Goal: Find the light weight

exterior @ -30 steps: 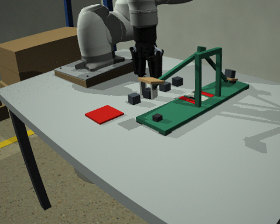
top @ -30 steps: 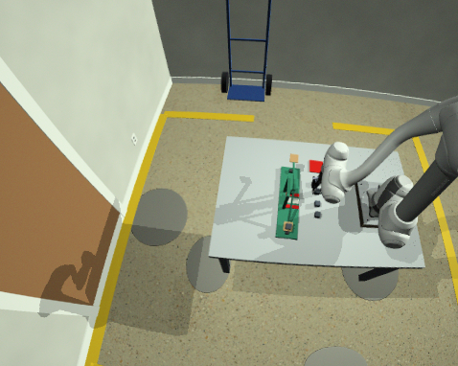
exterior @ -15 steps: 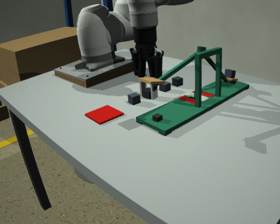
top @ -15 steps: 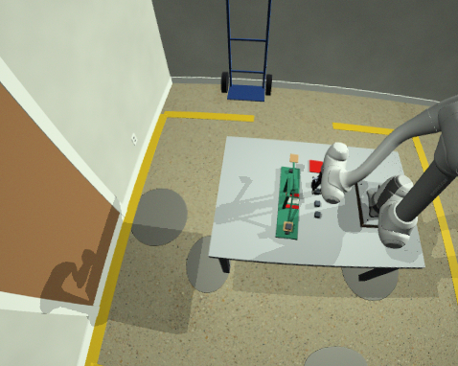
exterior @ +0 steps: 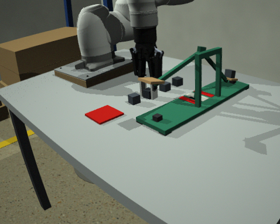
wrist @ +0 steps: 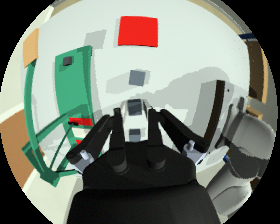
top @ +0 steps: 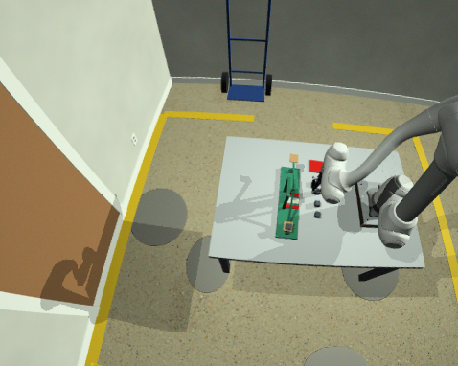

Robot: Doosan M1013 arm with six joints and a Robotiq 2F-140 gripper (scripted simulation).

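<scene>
My gripper [exterior: 148, 92] [wrist: 134, 105] is partly open, its fingers low on either side of a dark weight [exterior: 146, 93] [wrist: 134, 106] on the table, with no firm grip visible. Another weight [exterior: 134, 98] [wrist: 137, 77] stands nearer the red dish [top: 315, 166] [exterior: 104, 114] [wrist: 138, 31], which lies flat and bare. Two more weights [exterior: 165, 87] [exterior: 177, 81] stand on the row's other side. One weight [top: 288, 226] [exterior: 229, 73] sits on the balance's lowered pan; the opposite pan [top: 294, 158] [exterior: 151, 80] is raised and empty. The pointer's exact field is hard to tell.
The balance's green base [top: 282, 231] [exterior: 178, 121] [wrist: 75, 85] carries upright posts and a small black block [exterior: 157, 117] [wrist: 67, 61]. The raised pan overlaps the fingers in the exterior view. The arm's mounting plate [exterior: 87, 80] stands behind the weights.
</scene>
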